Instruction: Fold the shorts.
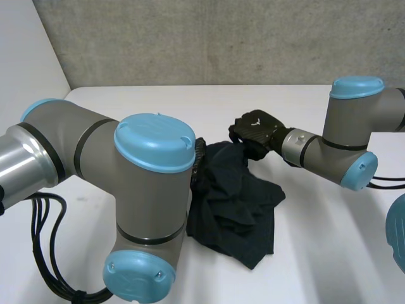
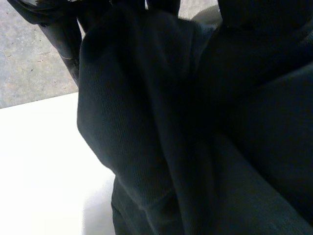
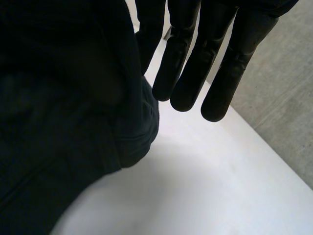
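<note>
Plain black shorts (image 1: 235, 206), charcoal where lit, with a fine woven grain close up in the left wrist view. White table (image 1: 297, 107) around them, plain. Mottled grey concrete wall (image 1: 221, 38) at twelve o'clock. Black right hand (image 1: 254, 130) at one o'clock of the shorts, glossy along the fingers (image 3: 183, 73), a small white mark on its back, a silver wrist ring (image 1: 292, 144) behind it. Grey left arm (image 1: 95, 152) at nine o'clock, grey right arm (image 1: 354, 126) at three, light-blue caps (image 1: 155, 142) on both.
</note>
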You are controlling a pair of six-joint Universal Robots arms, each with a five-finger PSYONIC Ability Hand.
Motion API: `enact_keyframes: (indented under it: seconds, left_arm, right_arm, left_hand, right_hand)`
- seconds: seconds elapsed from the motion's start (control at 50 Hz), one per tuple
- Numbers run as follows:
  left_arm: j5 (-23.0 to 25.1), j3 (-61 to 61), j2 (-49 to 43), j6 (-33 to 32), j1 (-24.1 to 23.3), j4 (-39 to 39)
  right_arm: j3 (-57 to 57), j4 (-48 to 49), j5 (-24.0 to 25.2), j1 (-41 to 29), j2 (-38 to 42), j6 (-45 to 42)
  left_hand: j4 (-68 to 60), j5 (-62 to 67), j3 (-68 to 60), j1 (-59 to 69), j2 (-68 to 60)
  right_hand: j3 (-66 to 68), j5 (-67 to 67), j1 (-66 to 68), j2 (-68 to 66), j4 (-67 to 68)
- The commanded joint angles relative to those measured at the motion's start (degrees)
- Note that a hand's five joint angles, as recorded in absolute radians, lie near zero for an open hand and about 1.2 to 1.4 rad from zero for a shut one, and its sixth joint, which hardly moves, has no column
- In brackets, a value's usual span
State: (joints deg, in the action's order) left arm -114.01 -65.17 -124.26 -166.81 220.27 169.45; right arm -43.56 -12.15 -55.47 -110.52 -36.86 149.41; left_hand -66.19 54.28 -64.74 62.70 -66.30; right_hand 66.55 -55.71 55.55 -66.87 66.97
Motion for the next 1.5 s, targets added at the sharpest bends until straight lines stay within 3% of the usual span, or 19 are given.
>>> enact_keyframes:
  seconds: [0.02, 0.08, 0.16, 0.18, 0.26, 0.42, 0.56, 0.6, 0.72, 0.92, 0.94, 1.02, 1.1, 1.18, 1.3, 1.5]
  left_arm:
    - [0.5, 4.9, 0.6, -5.0, 4.9, 2.1]
    - [0.9, 9.4, 1.3, -10.6, 9.8, 5.8]
    - [5.5, 16.1, 3.8, -17.9, 13.4, 12.5]
    - [6.9, 17.2, 4.3, -19.0, 13.9, 13.9]
    - [16.8, 18.9, 6.8, -21.1, 17.2, 23.2]
    - [30.1, 9.2, 11.7, -21.0, 20.3, 27.9]
    - [34.3, -3.3, 11.8, -21.5, 24.1, 27.3]
    - [34.8, -7.7, 11.5, -21.5, 24.8, 27.1]
    - [34.8, -16.6, 10.9, -21.8, 25.6, 23.8]
    - [33.4, -22.3, 11.5, -25.1, 23.1, 9.9]
    - [33.0, -22.4, 11.7, -25.1, 22.7, 8.9]
    - [28.9, -22.9, 16.4, -24.6, 22.3, 5.7]
    - [23.0, -25.7, 22.4, -24.2, 22.3, 5.7]
    - [17.2, -29.7, 29.1, -23.3, 22.0, 7.2]
    - [11.7, -37.4, 37.0, -15.9, 21.7, 9.7]
    - [11.5, -44.4, 39.3, -1.3, 22.3, 6.8]
  right_arm:
    - [8.8, 3.2, -1.1, 0.0, -2.8, 8.5]
    - [11.7, 6.7, -3.0, 0.0, -5.0, 12.6]
    - [13.9, 16.0, -10.9, 0.1, -10.0, 19.5]
    - [13.5, 19.7, -15.0, 0.1, -12.5, 21.5]
    - [8.8, 26.4, -21.2, 0.0, -19.7, 24.2]
    - [-9.9, 26.9, -17.9, -0.9, -30.6, 24.2]
    - [-30.1, 26.9, -16.2, -4.3, -35.3, 21.1]
    - [-34.1, 26.7, -16.5, -4.5, -35.2, 19.3]
    - [-46.5, 24.6, -16.9, -5.8, -30.9, 10.8]
    - [-51.0, 20.9, -16.7, -9.5, -28.6, 7.7]
    - [-51.0, 20.8, -16.8, -9.5, -28.7, 7.7]
    - [-51.4, 20.7, -16.9, -9.3, -30.4, 7.8]
    - [-52.9, 20.9, -17.6, -9.3, -34.7, 10.0]
    - [-53.4, 21.0, -18.8, -7.1, -36.3, 16.1]
    - [-52.8, 20.4, -18.9, -4.8, -36.4, 22.1]
    - [-51.7, 16.8, -18.2, -5.4, -34.1, 22.9]
  left_hand:
    - [-13.8, 15.7, -15.3, 17.3, -13.7]
    - [-13.8, 15.7, -15.3, 17.3, -13.7]
    - [-13.8, 15.7, -15.3, 17.3, -13.7]
    - [-13.8, 15.7, -15.3, 17.3, -13.7]
    - [-13.8, 15.7, -15.3, 17.3, -13.7]
    - [-13.8, 15.7, -15.3, 17.3, -13.7]
    - [-13.2, 15.1, -14.6, 16.7, -13.1]
    - [-7.1, 9.0, -8.6, 10.6, -7.0]
    - [-2.6, 4.5, -4.0, 6.1, -2.5]
    - [32.9, -31.0, 31.5, -29.4, 33.0]
    - [33.8, -31.9, 32.3, -30.3, 33.9]
    - [38.1, -36.2, 36.7, -34.6, 38.2]
    - [44.4, -42.4, 42.9, -40.9, 44.5]
    - [52.4, -50.5, 51.0, -48.9, 52.5]
    - [55.8, -53.9, 54.4, -52.3, 55.9]
    - [56.0, -54.1, 54.5, -52.5, 56.1]
  right_hand:
    - [13.5, -14.3, 24.4, -13.1, 13.0]
    - [13.5, -14.3, 24.4, -13.1, 13.0]
    - [13.5, -14.3, 24.4, -13.1, 13.0]
    - [13.5, -14.3, 24.4, -13.1, 13.0]
    - [13.5, -14.3, 24.4, -13.1, 13.0]
    - [13.5, -14.3, 24.4, -13.1, 13.0]
    - [13.5, -14.3, 24.4, -13.1, 13.0]
    - [13.5, -14.3, 24.4, -13.1, 13.0]
    - [13.5, -14.3, 24.4, -13.1, 13.0]
    - [13.5, -14.3, 24.4, -13.1, 13.0]
    - [0.2, -1.0, 11.2, 0.1, -0.2]
    - [-30.0, 29.1, -19.0, 30.3, -30.4]
    - [-40.1, 39.3, -29.1, 40.5, -40.6]
    - [-40.8, 40.0, -29.8, 41.1, -41.2]
    - [-44.7, 43.8, -33.7, 45.0, -45.1]
    - [-48.4, 47.6, -37.4, 48.7, -48.8]
